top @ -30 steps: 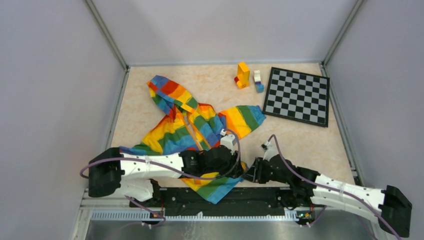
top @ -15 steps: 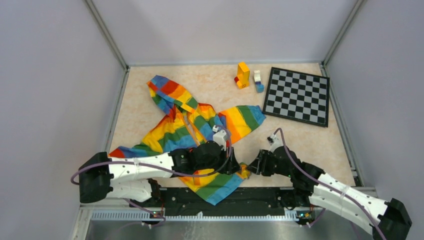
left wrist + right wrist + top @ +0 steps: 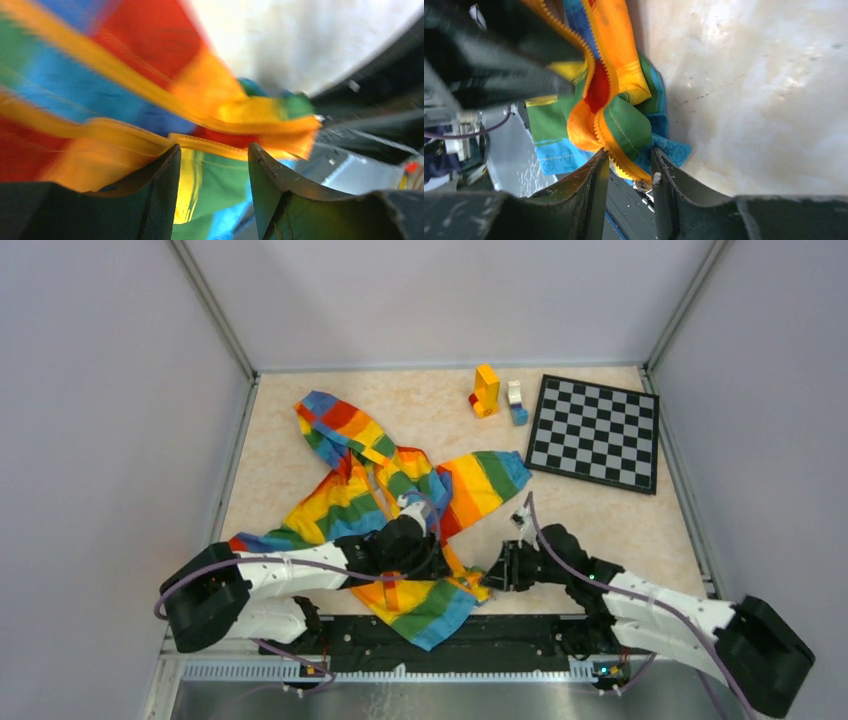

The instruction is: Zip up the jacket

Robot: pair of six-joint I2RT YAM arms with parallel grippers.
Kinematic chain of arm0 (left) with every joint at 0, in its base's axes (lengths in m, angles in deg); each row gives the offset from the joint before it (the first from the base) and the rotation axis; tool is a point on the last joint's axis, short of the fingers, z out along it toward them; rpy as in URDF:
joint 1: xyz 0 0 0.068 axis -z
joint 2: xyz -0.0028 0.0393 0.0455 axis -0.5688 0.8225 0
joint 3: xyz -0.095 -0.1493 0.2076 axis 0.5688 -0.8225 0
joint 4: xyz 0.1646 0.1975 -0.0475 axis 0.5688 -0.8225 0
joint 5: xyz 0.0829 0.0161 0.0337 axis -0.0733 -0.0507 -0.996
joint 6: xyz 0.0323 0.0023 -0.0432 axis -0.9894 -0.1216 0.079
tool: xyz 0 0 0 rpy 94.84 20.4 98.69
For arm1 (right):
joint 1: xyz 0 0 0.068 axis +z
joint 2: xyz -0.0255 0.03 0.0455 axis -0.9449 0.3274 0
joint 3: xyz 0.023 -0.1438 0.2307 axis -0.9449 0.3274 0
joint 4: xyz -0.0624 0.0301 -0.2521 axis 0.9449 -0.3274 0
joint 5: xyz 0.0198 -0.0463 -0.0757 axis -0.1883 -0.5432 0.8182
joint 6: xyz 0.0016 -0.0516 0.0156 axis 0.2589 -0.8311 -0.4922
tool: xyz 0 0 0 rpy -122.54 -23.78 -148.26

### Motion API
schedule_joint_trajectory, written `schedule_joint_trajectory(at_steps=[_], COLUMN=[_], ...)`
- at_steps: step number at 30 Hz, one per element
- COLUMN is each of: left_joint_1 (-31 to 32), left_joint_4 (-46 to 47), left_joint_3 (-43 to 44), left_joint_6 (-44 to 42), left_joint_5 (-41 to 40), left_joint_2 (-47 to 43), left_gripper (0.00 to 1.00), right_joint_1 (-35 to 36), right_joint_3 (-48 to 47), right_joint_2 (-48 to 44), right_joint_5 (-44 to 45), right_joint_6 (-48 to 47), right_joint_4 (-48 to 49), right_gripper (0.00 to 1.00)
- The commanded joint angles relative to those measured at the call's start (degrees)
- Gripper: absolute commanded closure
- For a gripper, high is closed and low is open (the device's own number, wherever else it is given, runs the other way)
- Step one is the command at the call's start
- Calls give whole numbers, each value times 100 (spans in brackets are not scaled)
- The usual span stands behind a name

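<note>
The jacket [image 3: 380, 490] lies rumpled left of centre on the table [image 3: 600, 530], its hem at the lower edge. The right gripper [image 3: 629, 152] stands narrowly parted around the zipper strip's [image 3: 616, 150] lower end. The left gripper [image 3: 214, 150] is partly spread over blurred cloth. I cannot tell whether either is pinching. The likely risk is the loose strip slipping out or twisting, so that the two halves never meet. No container shows; the blocks [image 3: 487, 390] stand beside the chessboard [image 3: 595, 432], upper right.
</note>
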State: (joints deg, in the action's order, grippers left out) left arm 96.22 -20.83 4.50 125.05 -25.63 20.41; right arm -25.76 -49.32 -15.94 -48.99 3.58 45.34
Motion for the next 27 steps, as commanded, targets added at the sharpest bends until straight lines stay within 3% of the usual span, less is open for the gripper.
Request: schedule_joint_trajectory(at_steps=[1,5,9,11,13,17,21,24,27], left_joint_1=[-986,-1878,-2763,-3151,-3513,-3673,-3671,-3682,-3687], left_joint_4=[261,78,-447,-657,-796,-1189,-1707,-1511,-1480], left_joint_3=[-690,-572,55,394,718,1311,1404,1207,1370], left_joint_6=[149,-219,-1044,-1475,-1884,-2493,-2563,-2324,-1964], left_joint_5=[189,267,281,218,429,1137,1473,1494,2037], left_joint_2=[-293,-146,325,516,592,468,-45,-587,-535], left_gripper=[42,35,29,25,21,6,5,7,15], right_joint_1=[84,448,551,534,453,159,-180,-332,-417], right_joint_3=[-255,-953,-1624,-2111,-2839,-3947,-4043,-4271,-4109], right_joint_2=[1370,3144,4326,4566,4800,4912,4542,4591,4659], right_joint_5=[-848,-987,-1135,-918,-630,-205,-317,-600,-982], right_joint_6=[-309,-111,382,174,-323,-1380,-2079,-2352,-2055], right_joint_4=[1992,2871,3585,3106,2014,378,-63,-423,34], right_gripper=[67,75,75,73,69,61,53,53,52])
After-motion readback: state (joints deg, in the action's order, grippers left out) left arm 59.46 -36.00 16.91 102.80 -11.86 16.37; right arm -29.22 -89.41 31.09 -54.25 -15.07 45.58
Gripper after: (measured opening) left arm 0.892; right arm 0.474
